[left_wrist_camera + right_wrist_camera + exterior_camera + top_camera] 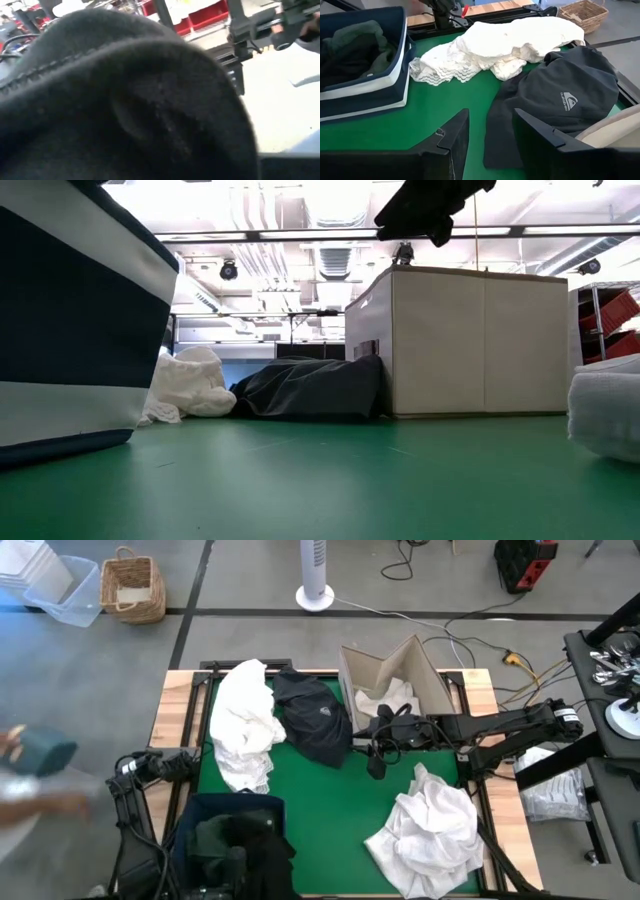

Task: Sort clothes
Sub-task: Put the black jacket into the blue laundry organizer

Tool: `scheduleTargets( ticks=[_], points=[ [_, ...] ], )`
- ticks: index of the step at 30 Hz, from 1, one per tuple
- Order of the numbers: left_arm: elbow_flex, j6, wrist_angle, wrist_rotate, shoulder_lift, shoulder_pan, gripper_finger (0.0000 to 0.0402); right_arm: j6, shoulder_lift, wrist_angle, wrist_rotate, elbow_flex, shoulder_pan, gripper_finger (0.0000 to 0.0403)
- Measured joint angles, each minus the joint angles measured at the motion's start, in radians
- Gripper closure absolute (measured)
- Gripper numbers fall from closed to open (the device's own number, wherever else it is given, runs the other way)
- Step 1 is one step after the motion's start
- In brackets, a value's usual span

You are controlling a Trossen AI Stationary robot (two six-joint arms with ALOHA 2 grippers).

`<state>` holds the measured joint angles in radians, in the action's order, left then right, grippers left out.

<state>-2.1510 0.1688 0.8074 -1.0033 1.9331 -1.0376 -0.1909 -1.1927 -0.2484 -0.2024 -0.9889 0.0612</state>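
Green mat (320, 810) across the middle of the overhead frame, wooden table edge (170, 705) showing at its sides. White lacy garment (243, 725) heaped at upper left of the mat, touching a navy garment with a small logo (312, 718) just to its right; same pair seen in the right wrist frame, white (510, 42) across the top, navy (560, 100) at right. Cardboard box (395, 680) at upper centre-right of the overhead frame, white cloth (385, 698) inside it. Second white heap (428, 830) at lower right of the mat. Navy fabric bin (235, 845) at lower left, dark green and black clothes (240, 840) piled in it; in the right wrist frame, bin (365, 90) at left with green cloth (355, 37) inside. Right gripper (377, 762) held above the mat near frame centre, just below the box and beside the navy garment, fingers (452, 137) spread apart with nothing between them, bare mat and the navy garment's edge visible in the gap. Left gripper not visible as such; left wrist frame filled almost wholly by dark fabric (125, 110) pressed close to the lens; claw pressed together, whether pinching that fabric impossible to tell. Left arm (150, 768) at the mat's left edge, reaching down toward the bin. In the table-level frame, bin wall (70, 320) at left, white garment (190, 385) and navy garment (310, 388) in the middle distance, box (470, 345) right of centre, white heap (605, 415) at far right. Wicker basket (132, 585) and a clear plastic tub (70, 595) on the floor at upper left of the overhead frame.
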Motion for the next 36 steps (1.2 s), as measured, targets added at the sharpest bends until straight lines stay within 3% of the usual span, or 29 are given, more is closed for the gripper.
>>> scheduleTargets(
  ticks=[6, 11, 14, 20, 31, 36],
  points=[
    [-0.001, -0.103, -0.114, 0.008, -0.001, 0.027, 0.0372, 0.001, 0.000, 0.002, 0.000, 0.010, 0.000, 0.0272],
    [0.012, -0.255, -0.218, 0.138, -0.001, 0.063, 0.0372, 0.002, 0.000, 0.022, 0.000, 0.019, 0.000, 0.0274],
    [0.015, -0.272, -0.207, 0.168, -0.010, 0.097, 0.0372, 0.001, 0.000, 0.027, 0.000, 0.021, 0.000, 0.0268],
    [0.021, -0.335, -0.276, 0.352, -0.028, 0.163, 0.0372, 0.000, 0.000, 0.029, 0.000, 0.033, 0.000, 0.0257],
    [0.036, -0.313, -0.135, 0.453, -0.070, 0.220, 0.0374, 0.000, 0.000, 0.030, 0.000, 0.042, 0.000, 0.0271],
    [0.123, -0.249, -0.104, 0.460, -0.142, 0.211, 0.0374, 0.000, 0.000, 0.030, 0.000, 0.042, 0.000, 0.0264]
  ],
)
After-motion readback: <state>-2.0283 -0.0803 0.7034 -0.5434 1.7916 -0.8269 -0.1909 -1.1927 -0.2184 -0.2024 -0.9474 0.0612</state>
